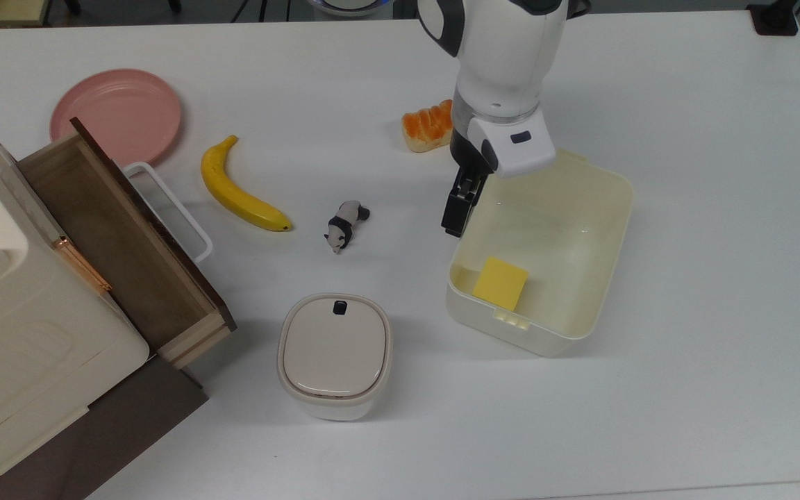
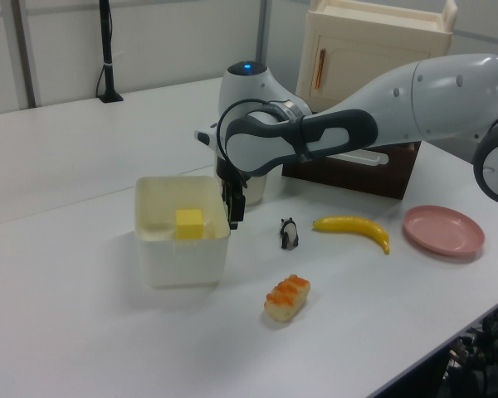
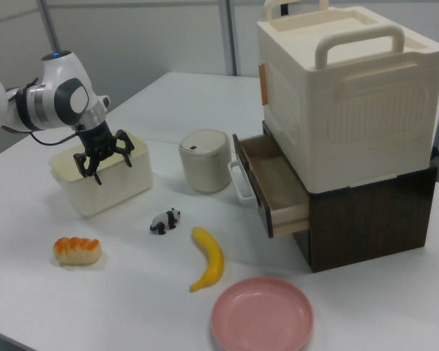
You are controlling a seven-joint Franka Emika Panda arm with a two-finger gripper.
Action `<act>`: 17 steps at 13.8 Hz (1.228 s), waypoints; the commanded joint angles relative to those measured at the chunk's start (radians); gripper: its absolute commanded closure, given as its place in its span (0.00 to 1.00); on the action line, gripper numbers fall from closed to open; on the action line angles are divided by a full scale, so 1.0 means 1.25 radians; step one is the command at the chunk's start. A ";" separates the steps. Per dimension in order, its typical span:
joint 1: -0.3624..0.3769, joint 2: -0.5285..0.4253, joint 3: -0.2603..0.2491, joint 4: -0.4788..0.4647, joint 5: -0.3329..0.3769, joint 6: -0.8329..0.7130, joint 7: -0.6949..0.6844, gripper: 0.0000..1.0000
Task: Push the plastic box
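The plastic box [image 1: 542,253] sits mid-desk, nearer the top view's right edge. The end effector [image 1: 457,212], fingers spread and empty (seen in the right view), presses its long wall; pushing low and centred should prevent the box swivelling.

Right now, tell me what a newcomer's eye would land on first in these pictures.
First, the white robot arm reaching down to the table, its gripper against the side wall of the plastic box, which holds a yellow block. Next, the big cream cabinet with its wooden drawer pulled open at the top view's left. Then the bright banana and pink plate beside it.
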 commanded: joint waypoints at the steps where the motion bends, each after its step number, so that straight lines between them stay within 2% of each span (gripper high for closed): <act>1: 0.010 0.014 -0.002 0.025 -0.031 0.007 0.028 0.00; 5: -0.011 -0.028 -0.002 0.011 -0.030 -0.004 0.026 0.00; 8: -0.057 -0.114 -0.003 -0.044 -0.028 -0.079 0.025 0.00; 10: -0.102 -0.154 -0.004 -0.038 -0.028 -0.144 0.018 0.00; 13: -0.154 -0.209 -0.016 -0.039 -0.023 -0.164 0.015 0.00; 17: -0.190 -0.271 -0.020 -0.030 0.006 -0.250 0.051 0.00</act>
